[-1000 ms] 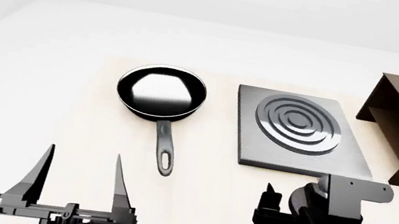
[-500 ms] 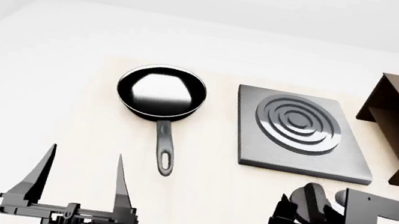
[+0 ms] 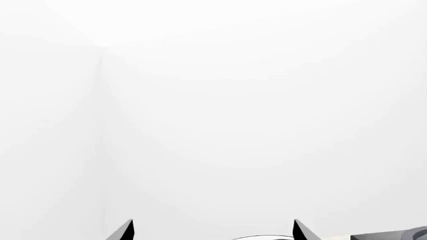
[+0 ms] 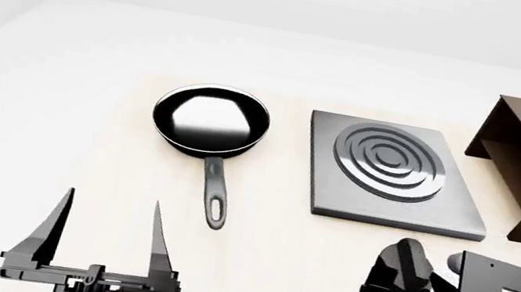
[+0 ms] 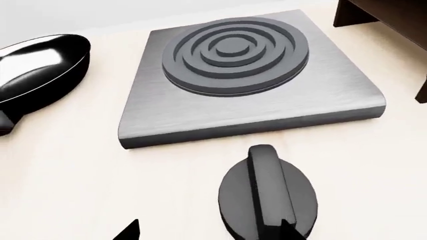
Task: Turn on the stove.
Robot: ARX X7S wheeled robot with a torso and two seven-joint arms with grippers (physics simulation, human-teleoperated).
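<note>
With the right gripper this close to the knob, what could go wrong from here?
1. In the right wrist view the knob sits off toward one fingertip of the right gripper, so the fingers may close off-centre and slip rather than turn it.
2. The knob lies on the table just in front of the stove; pushing forward could bump the slab's front edge.
3. The head view shows the knob partly hidden behind the gripper, which makes alignment harder.
</note>
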